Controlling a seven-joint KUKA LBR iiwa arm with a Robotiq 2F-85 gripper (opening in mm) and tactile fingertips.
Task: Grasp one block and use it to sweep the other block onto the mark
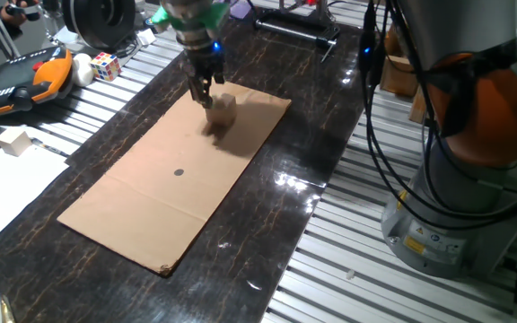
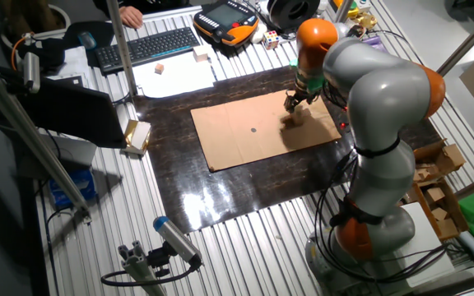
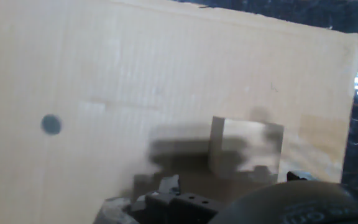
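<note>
While hovering just above the tan cube [image 1: 223, 108], gripper [image 1: 203, 93] — jaws fully open — gripped nothing visibly; no sweep begun, mark [image 1: 179, 172] bare.

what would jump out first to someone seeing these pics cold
The big grey-and-orange robot arm dominates, bent over a brown cardboard sheet that lies on the dark glossy table. Its tool sits low at the sheet's far end, right beside a tan wooden cube; whether it is touching the cube is unclear. A small dark round mark sits alone near the sheet's middle, well apart from the cube.
</note>
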